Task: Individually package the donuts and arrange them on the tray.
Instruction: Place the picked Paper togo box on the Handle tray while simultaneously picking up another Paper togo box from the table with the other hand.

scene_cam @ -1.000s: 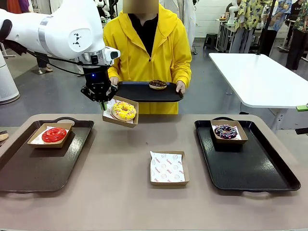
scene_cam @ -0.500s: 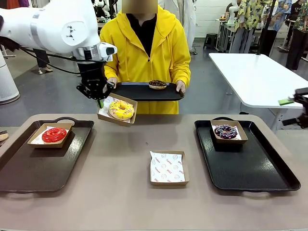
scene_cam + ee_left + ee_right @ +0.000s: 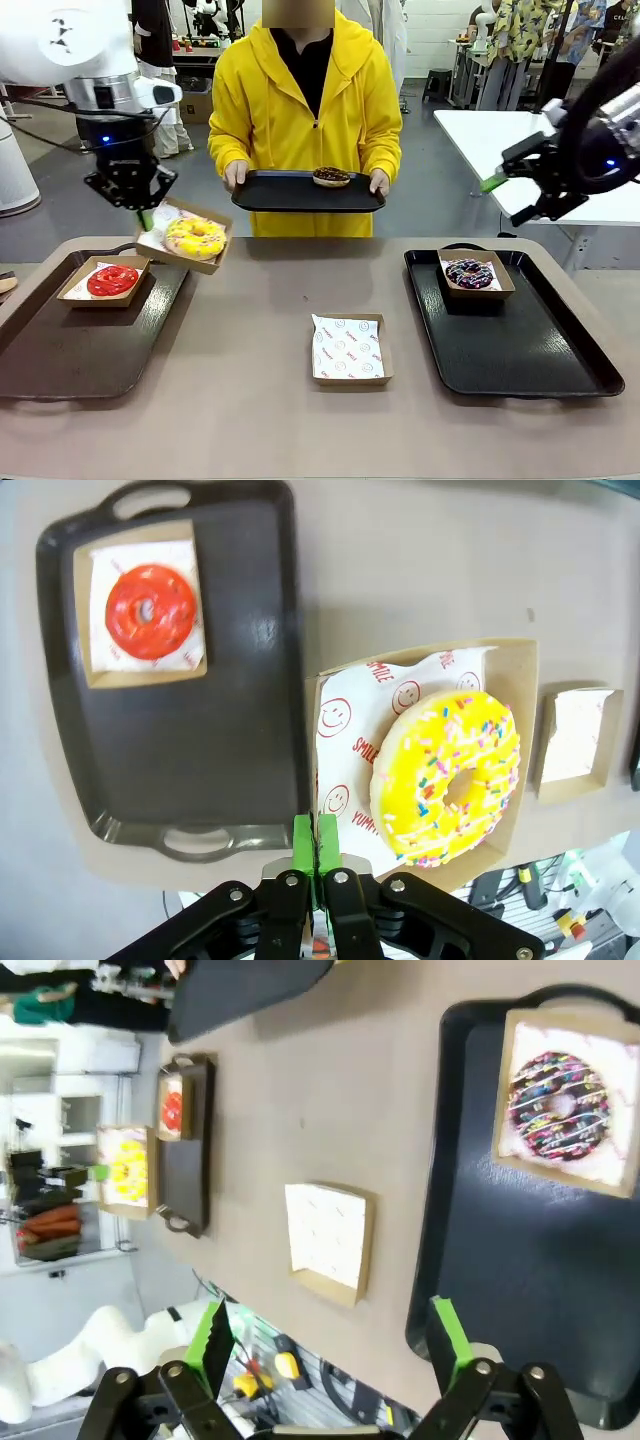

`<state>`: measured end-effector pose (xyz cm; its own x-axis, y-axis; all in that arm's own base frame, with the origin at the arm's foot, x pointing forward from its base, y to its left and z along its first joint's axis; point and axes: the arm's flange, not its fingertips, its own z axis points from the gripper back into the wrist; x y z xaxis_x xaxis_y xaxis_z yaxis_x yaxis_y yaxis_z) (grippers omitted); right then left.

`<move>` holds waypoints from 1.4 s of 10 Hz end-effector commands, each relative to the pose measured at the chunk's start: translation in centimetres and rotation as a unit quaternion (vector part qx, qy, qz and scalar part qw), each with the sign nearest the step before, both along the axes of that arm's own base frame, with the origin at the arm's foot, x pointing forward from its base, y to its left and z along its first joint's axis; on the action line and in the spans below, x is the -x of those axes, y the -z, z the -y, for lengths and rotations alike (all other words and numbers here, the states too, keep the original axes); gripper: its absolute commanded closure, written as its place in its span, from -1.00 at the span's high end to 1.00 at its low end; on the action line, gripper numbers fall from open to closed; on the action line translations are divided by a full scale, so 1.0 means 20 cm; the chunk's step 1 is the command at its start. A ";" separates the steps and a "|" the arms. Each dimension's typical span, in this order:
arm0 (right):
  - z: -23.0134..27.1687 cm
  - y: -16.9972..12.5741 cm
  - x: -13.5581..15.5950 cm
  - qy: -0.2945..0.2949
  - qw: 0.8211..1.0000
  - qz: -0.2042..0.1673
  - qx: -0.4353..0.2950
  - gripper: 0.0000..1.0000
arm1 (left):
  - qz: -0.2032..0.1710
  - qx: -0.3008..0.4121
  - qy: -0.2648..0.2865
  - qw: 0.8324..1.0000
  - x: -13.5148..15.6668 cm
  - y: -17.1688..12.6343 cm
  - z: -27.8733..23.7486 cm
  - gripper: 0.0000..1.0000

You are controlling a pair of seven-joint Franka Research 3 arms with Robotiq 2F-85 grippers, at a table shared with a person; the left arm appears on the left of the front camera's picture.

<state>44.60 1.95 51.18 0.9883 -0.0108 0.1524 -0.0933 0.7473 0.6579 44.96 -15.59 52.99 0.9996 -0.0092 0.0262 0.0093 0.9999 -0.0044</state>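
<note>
Yellow sprinkled donut [image 3: 195, 237] rides in its box [image 3: 515, 680] above the left tray's [image 3: 60, 350] edge, near the red donut [image 3: 112, 280], carriage step in hand, my left gripper [image 3: 315, 830] pinching the box rim; next, I judge, a level set-down, while my right gripper [image 3: 328, 1335] hangs spread and empty.

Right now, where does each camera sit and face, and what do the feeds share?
Front: fixed between the arms, facing the person across the table; left hand and right hand show.
Left wrist: looking down at the left tray; its shut hand pinches the box holding the yellow donut.
Right wrist: looking down at the table; its open fingers show.
Shared: all show the yellow donut.
</note>
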 end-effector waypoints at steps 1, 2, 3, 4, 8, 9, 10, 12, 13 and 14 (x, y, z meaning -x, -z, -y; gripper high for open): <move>-0.19 0.02 0.05 -0.006 0.998 -0.016 0.068 1.00 | -0.017 0.015 0.001 1.000 0.06 0.04 -0.11 -0.98; -0.29 0.06 0.07 -0.015 0.995 -0.026 0.093 1.00 | -0.022 0.012 -0.002 1.000 0.08 0.06 -0.14 -0.98; -0.36 0.09 0.08 -0.022 0.993 -0.028 0.109 1.00 | -0.028 0.004 -0.003 1.000 0.08 0.09 -0.16 -0.98; -0.41 0.14 0.09 -0.026 0.992 -0.032 0.120 1.00 | -0.027 -0.010 -0.004 1.000 0.07 0.11 -0.19 -0.98; -0.44 0.26 0.13 -0.044 0.989 -0.057 0.127 1.00 | -0.022 -0.010 -0.020 1.000 0.03 0.16 -0.15 -0.98; -0.46 0.25 0.13 -0.052 0.991 -0.049 0.117 1.00 | -0.035 -0.008 -0.020 0.999 0.05 0.15 -0.19 -0.98; -0.46 0.25 0.13 -0.052 0.991 -0.049 0.117 1.00 | -0.035 -0.008 -0.020 0.999 0.05 0.15 -0.19 -0.98; -0.46 0.25 0.13 -0.052 0.991 -0.049 0.117 1.00 | -0.035 -0.008 -0.020 0.999 0.05 0.15 -0.19 -0.98; -0.46 0.25 0.13 -0.052 0.991 -0.049 0.117 1.00 | -0.035 -0.008 -0.020 0.999 0.05 0.15 -0.19 -0.98; -0.46 0.25 0.13 -0.052 0.991 -0.049 0.117 1.00 | -0.035 -0.008 -0.020 0.999 0.05 0.15 -0.19 -0.98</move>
